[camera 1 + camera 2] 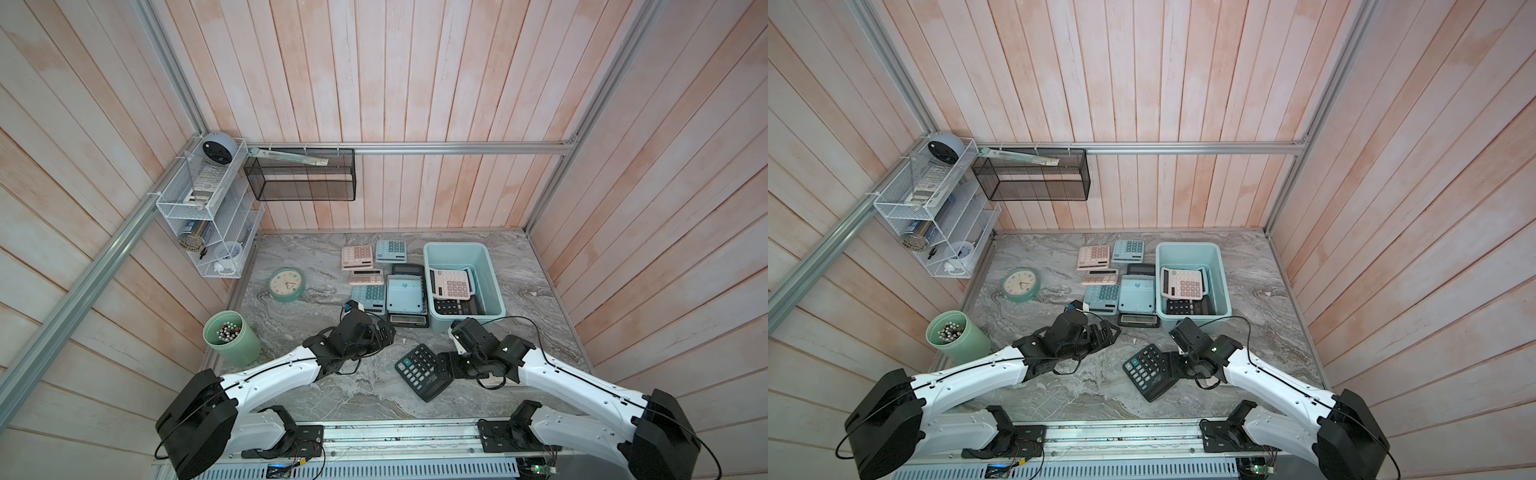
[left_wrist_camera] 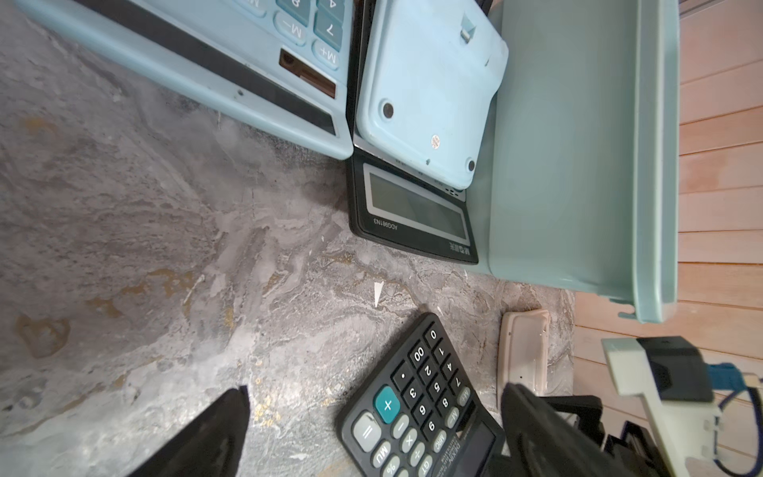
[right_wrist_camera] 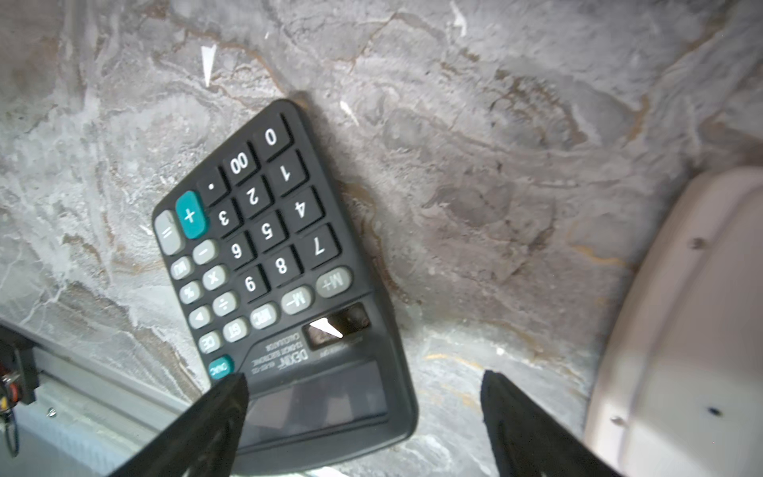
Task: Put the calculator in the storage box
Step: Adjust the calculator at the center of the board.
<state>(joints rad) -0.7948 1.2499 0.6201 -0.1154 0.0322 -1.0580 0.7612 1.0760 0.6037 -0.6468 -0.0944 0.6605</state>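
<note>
Lying face up and skewed on the marbled desk [image 1: 311,395], the black calculator [image 1: 419,371] sits toward the front edge. It is outside the storage box [image 1: 455,245], near its front wall but not touching it.

The right gripper [image 1: 446,365] is low at the calculator's display end with its jaws spread wide. In the right wrist view one finger [image 3: 206,421] overlaps the display corner and the other finger [image 3: 528,425] is over bare desk. Nothing is pinched, and whether either finger touches the casing cannot be told.

The left gripper [image 1: 384,334] is also spread wide and holds nothing. It hangs over bare desk just in front of the loose calculators beside the box.

Inside the box, a white-and-pink calculator [image 1: 452,283] lies tilted over a dark calculator [image 1: 457,307]. Against the box's outer wall, a pale blue calculator [image 1: 404,294] lies face down on a black one. More pink and teal calculators are spread beyond it toward the green clock [image 1: 286,284]. A green pen cup [image 1: 230,338] stands near the desk's side edge, beside the left arm.
</note>
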